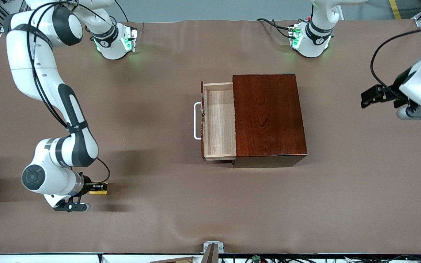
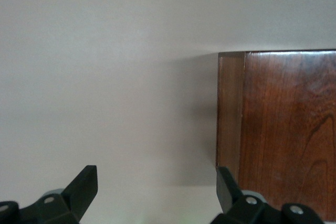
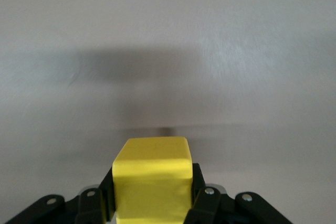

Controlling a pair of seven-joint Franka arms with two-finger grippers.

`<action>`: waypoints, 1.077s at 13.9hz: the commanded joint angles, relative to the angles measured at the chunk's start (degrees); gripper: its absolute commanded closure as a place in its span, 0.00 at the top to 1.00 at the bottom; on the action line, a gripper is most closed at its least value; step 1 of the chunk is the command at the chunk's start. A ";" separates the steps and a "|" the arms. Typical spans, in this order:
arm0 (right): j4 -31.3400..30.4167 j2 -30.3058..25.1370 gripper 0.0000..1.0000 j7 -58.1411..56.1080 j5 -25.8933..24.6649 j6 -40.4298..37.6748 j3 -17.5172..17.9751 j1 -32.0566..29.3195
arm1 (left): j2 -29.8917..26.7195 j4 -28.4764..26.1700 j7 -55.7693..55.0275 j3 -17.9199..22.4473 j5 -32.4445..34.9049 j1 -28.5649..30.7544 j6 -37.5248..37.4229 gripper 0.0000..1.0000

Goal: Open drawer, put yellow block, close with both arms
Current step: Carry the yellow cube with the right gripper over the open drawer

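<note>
Between right pincer [image 3: 152,203] fingers, yellow block [image 3: 152,182]

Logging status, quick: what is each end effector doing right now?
Left end effector: open, empty, beside the wooden box.
Right end effector: closed on the yellow block.

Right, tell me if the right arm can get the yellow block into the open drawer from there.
Probably yes: the right gripper is shut on the yellow block, the drawer stands open and nothing lies between.
</note>
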 commanded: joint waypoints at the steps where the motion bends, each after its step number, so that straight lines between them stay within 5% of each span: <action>1: -1.15 -10.70 0.00 1.13 -0.50 -11.15 0.70 0.41 | -2.54 -3.32 -0.10 -0.10 -3.01 0.73 1.78 1.00; 4: -1.33 -19.68 0.00 5.58 -0.33 -22.75 0.61 5.06 | -0.87 -0.15 0.87 0.16 -1.44 0.64 1.52 1.00; 7: -1.16 -22.87 0.00 21.11 0.20 -26.31 0.79 14.80 | -0.69 0.21 0.87 0.08 -0.99 0.56 1.52 1.00; 10: 0.24 -22.44 0.00 31.87 2.65 -23.25 0.62 25.26 | -0.60 0.56 0.87 0.08 -0.91 0.38 1.61 1.00; 15: 0.25 -18.22 0.00 35.84 7.84 -8.31 0.53 34.07 | -0.60 2.84 0.87 -0.19 -0.91 -0.32 1.87 1.00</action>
